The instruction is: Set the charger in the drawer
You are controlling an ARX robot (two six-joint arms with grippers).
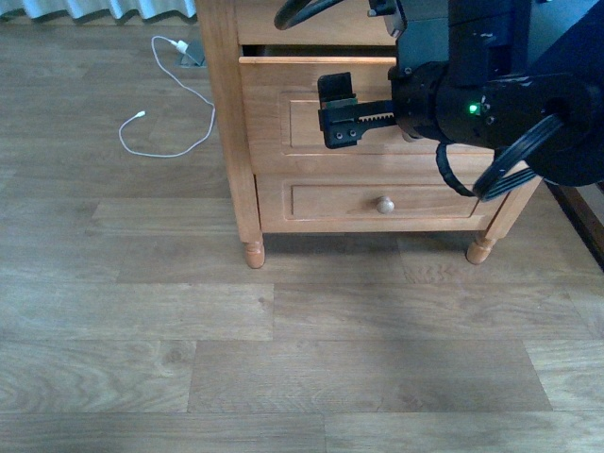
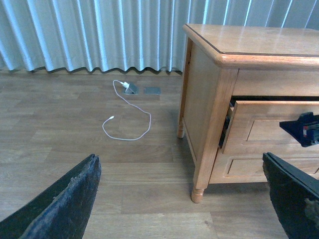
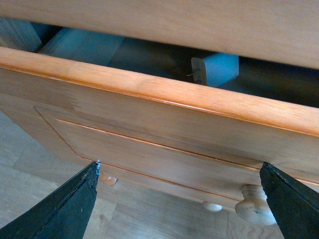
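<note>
the drawer (image 1: 316, 113) is light-brown wood with a recessed-panel front, pulled partly out of the nightstand (image 2: 209, 104); its round pale knob (image 3: 255, 210) shows under my right gripper (image 3: 179, 199), whose fingers are spread apart in front of the panel. through the gap i see a blue object in the dim interior. my left gripper (image 2: 182, 199) is spread too. i cannot find the charger.

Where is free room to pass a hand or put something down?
Free: the floor before the cabinet, and the floor between the white cable and the cabinet's side. Tight: the drawer is only slightly open, and the right hand hangs before it.
</note>
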